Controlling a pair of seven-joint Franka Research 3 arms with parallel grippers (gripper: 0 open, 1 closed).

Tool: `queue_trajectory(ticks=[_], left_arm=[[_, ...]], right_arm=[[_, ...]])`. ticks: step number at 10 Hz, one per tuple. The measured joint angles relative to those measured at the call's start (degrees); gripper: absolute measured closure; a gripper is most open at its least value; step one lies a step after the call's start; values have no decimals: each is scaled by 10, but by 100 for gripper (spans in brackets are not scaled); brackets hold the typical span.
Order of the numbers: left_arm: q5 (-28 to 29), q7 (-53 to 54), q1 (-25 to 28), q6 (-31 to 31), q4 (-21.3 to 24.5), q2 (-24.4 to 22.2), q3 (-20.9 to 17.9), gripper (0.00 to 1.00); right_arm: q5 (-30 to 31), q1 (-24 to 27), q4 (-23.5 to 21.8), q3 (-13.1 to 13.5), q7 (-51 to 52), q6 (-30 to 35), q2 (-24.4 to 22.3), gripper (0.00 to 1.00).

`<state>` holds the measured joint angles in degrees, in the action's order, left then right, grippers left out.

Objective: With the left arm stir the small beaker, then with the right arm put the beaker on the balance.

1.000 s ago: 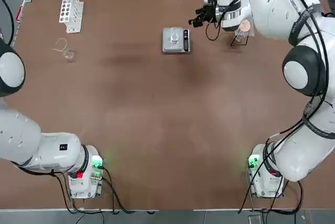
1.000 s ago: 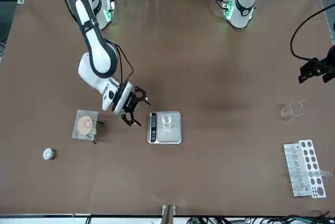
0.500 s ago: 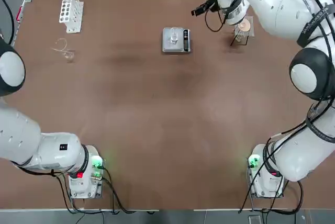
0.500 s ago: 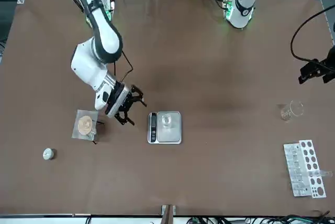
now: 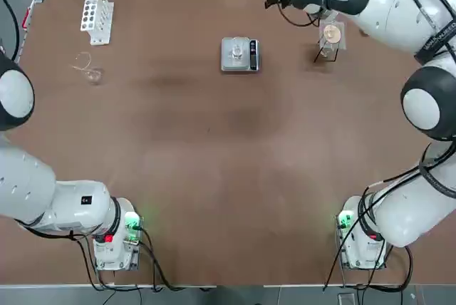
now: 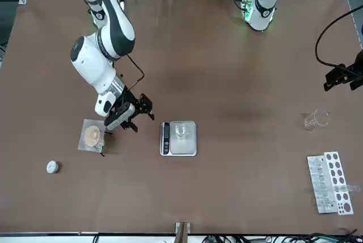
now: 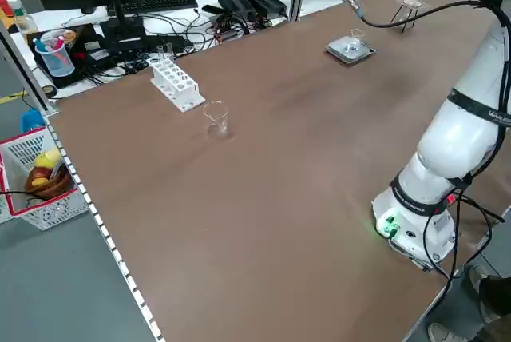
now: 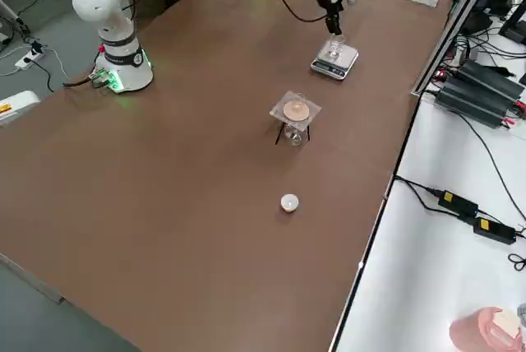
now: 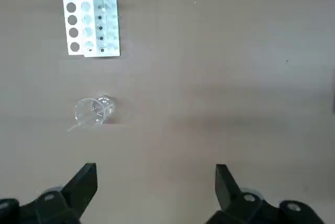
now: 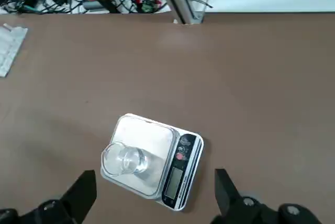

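The small beaker (image 5: 235, 51) (image 6: 180, 130) (image 10: 124, 159), a tiny clear glass, stands upright on the square silver plate of the balance (image 5: 252, 54) (image 6: 165, 138) (image 10: 178, 174). My right gripper (image 5: 271, 0) (image 6: 139, 117) (image 10: 155, 173) hangs open above the table, beside the balance on the robot's right and clear of it, with nothing between its fingers. My left gripper (image 6: 339, 76) (image 9: 154, 170) is open too, raised at the robot's left side of the table near a larger glass vessel (image 9: 94, 110).
The larger spouted glass vessel (image 5: 89, 70) (image 6: 315, 119) holds a thin rod, with a white test tube rack (image 5: 96, 14) (image 6: 329, 181) beyond it. A small stand with a tan disc (image 5: 329, 38) (image 6: 93, 136) sits close to the right gripper. A little white round object (image 6: 52, 167) lies near the far edge.
The right gripper has drawn back from the balance and risen, staying open. The beaker stays on the plate. The left arm has not moved.
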<state>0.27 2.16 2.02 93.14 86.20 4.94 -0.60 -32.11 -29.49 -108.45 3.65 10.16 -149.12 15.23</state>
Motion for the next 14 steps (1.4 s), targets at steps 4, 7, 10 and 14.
queue_trajectory(ticks=[4,7,10,14], left_arm=[[0,0,0,0,0,0,0,0],[0,0,0,0,0,0,1,0],[0,0,0,0,0,0,0,0],[0,0,0,0,0,0,1,0]], right_arm=[[188,1,118,14,-275,221,-14,0],[214,5,175,40,-279,329,-16,0],[230,13,235,48,-286,414,-18,0],[264,41,249,76,-287,478,-40,0]])
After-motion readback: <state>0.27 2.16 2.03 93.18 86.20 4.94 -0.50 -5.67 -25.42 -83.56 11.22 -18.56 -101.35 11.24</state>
